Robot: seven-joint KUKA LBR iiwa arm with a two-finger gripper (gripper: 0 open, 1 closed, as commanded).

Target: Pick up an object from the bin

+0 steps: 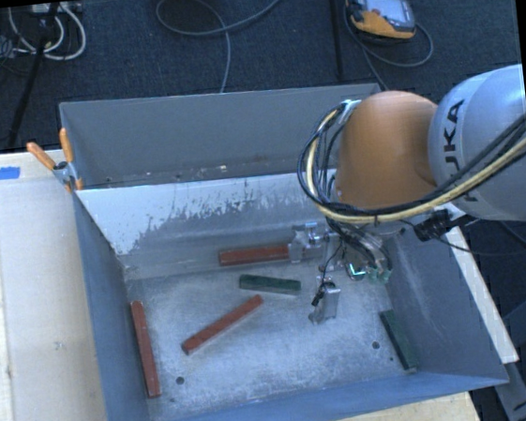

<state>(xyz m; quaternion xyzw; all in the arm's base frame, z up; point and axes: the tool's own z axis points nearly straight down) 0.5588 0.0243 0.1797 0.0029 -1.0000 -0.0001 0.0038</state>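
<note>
Green stick (269, 283) in the bin (264, 384) lies beside end effector (325, 307), grip state unclear.

I log the bin (190, 147) as plain grey, floor speckled whitish, pale scratch streaks on its back wall. Red-brown: back stick (254, 253), slanted stick (222, 325), left stick (145, 348). Dark green: middle stick (269, 283), right stick (398, 339). Wrist cover (383, 149) orange (cables (311, 171) yellow and black). Arm shell (492, 150) pale grey, black lettering.
</note>
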